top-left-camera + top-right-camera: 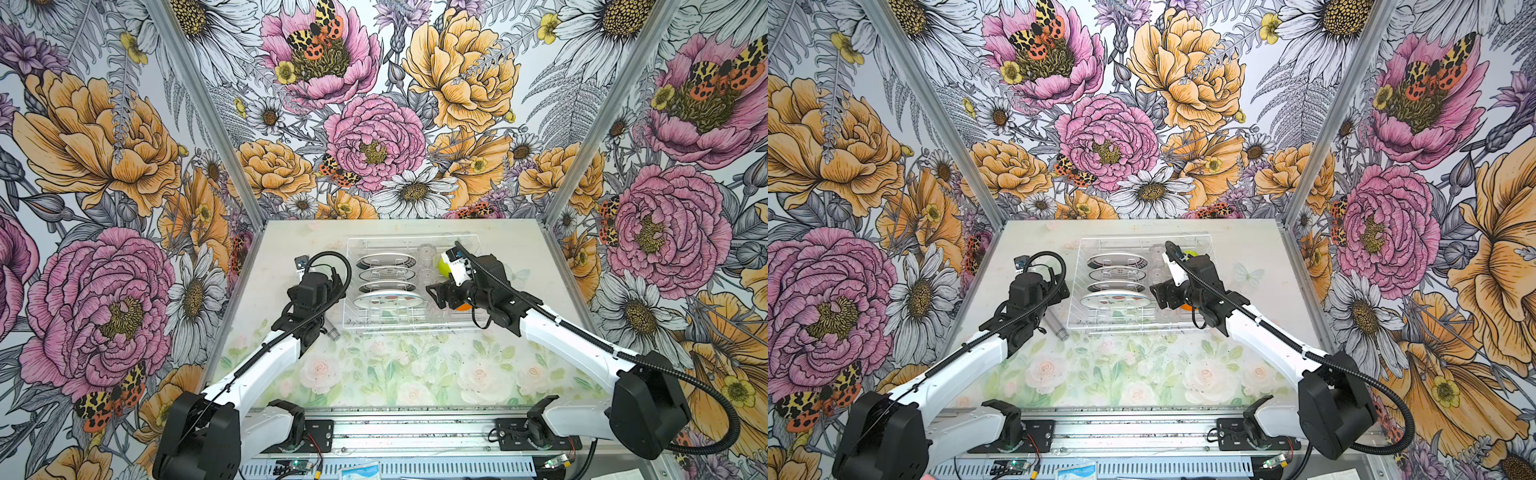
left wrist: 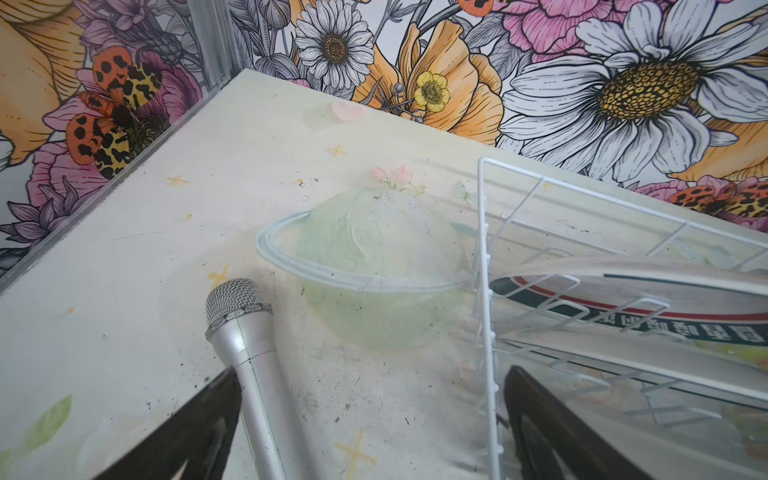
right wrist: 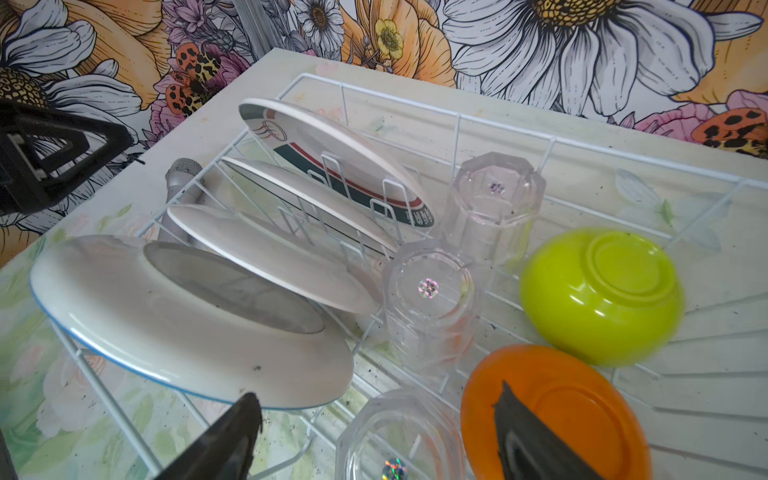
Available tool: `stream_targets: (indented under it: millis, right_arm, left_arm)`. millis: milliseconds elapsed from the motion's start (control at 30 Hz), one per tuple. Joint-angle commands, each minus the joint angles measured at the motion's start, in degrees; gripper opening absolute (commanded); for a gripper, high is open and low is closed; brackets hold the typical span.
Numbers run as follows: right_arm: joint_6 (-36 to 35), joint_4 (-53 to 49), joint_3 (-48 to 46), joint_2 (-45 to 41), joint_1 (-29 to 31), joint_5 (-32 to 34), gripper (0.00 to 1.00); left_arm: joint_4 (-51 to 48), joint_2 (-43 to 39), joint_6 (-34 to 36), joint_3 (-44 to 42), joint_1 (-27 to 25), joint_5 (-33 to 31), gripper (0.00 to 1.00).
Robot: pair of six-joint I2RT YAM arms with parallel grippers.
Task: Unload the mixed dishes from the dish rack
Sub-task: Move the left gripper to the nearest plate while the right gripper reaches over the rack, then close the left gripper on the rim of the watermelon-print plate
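Left claw (image 2: 374,374): fingers wide apart, nothing clamped. It sits low over the counter (image 2: 124,270), outside the rack.
Mic (image 2: 241,332): silver, lying flat on the counter between the left claw's fingers and close against one of them. Whether they touch I cannot tell.
Rack (image 3: 457,116): white wire. Its corner wire shows just beside the left claw's other finger, and its near part lies under the right claw.
Right claw (image 3: 378,392): fingers apart, empty, hanging above the dishes in the rack.
Spotted plate (image 3: 187,316): on edge in the slot nearest the right claw, leaning, its back just beside one finger.
Dark-rimmed plates (image 3: 332,162): three, on edge in the slots beyond the spotted plate, farther from the right claw.
Tumblers (image 3: 430,299): three, clear, upside down, in a row leading away from the right claw. The nearest is below the gap between its fingers.
Orange bowl (image 3: 552,415): upside down in the rack, under the right claw's other finger.
Green bowl (image 3: 602,295): upside down, just beyond the orange bowl and farther from the right claw.
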Motion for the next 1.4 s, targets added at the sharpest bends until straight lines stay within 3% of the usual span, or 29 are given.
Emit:
stream_targets:
  millis: [0, 233, 367, 500, 767, 1000, 1367]
  right_arm:
    - [-1.22, 0.14, 1.22, -0.08, 0.12, -1.59, 0.89]
    - [-0.87, 0.14, 0.24, -1.94, 0.2, -3.03, 0.9]
    - [-0.95, 0.08, -0.51, -3.59, 0.11, -2.71, 0.91]
    - [-0.4, 0.05, -2.03, -6.58, -0.39, -2.52, 0.93]
    - [1.17, 0.2, -5.16, -9.31, -1.79, -4.29, 0.94]
    - [2.54, 0.29, -6.57, -9.02, -2.24, -3.04, 0.94]
    - [2.98, 0.27, -8.21, -9.54, -3.66, -2.6, 0.94]
  left_arm:
    - [-0.7, -2.73, -0.04, 1.22, 0.2, 5.18, 0.99]
    - [0.38, -9.64, 2.24, -0.79, -4.76, 18.04, 0.99]
    - [-1.04, -13.66, 3.87, -2.27, -10.49, 16.54, 0.99]
    - [-0.92, -15.55, 5.27, -3.55, -12.09, 19.05, 0.98]
    - [2.55, -9.99, 5.97, -2.02, -12.05, 22.35, 0.95]
    - [2.54, -3.6, 9.17, 0.85, -12.35, 27.17, 0.84]
    - [2.34, 0.33, 13.42, 2.96, -17.15, 28.62, 0.8]
